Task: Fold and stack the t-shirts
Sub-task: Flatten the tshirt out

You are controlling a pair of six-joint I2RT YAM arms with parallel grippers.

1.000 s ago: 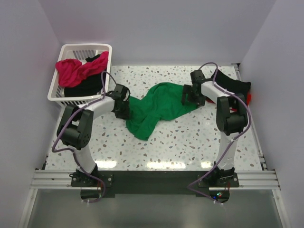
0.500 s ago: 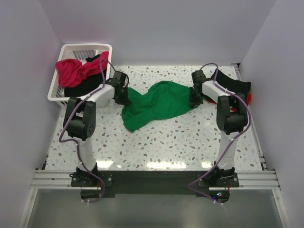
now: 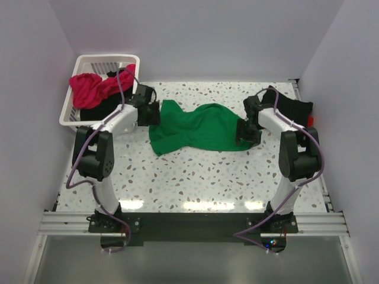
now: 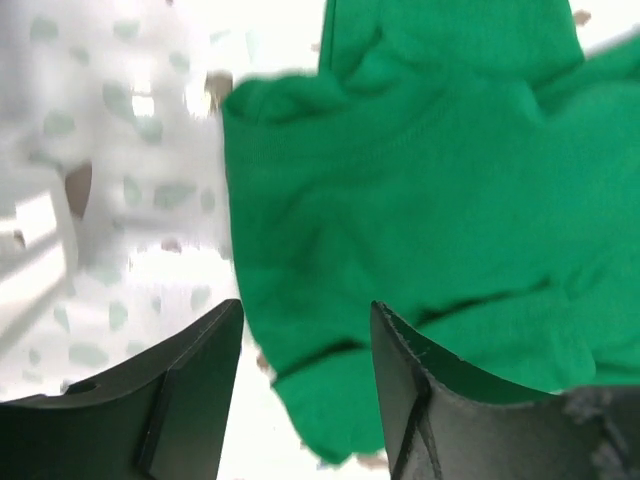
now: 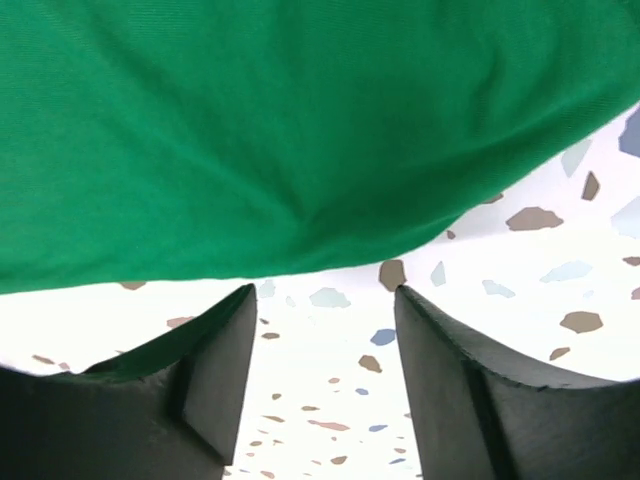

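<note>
Green t-shirt (image 3: 198,127), below left fingers (image 4: 190,400), beyond right fingers (image 5: 470,400)

**Top external view:** Illumination is bright, even and diffuse. Shadows beneath the arms are faint and soft-edged. A row of glare patches lies on the table (image 3: 195,205) at 6 o'clock.

**Left wrist view:** Motion blur affects the whole frame. From 9 to 11 o'clock the table is overexposed and its flecks are smeared. The green t-shirt (image 4: 450,200) keeps visible fold shading.

**Right wrist view:** Focus is sharp on the flecks. The table reads near white at 6 o'clock.
</note>
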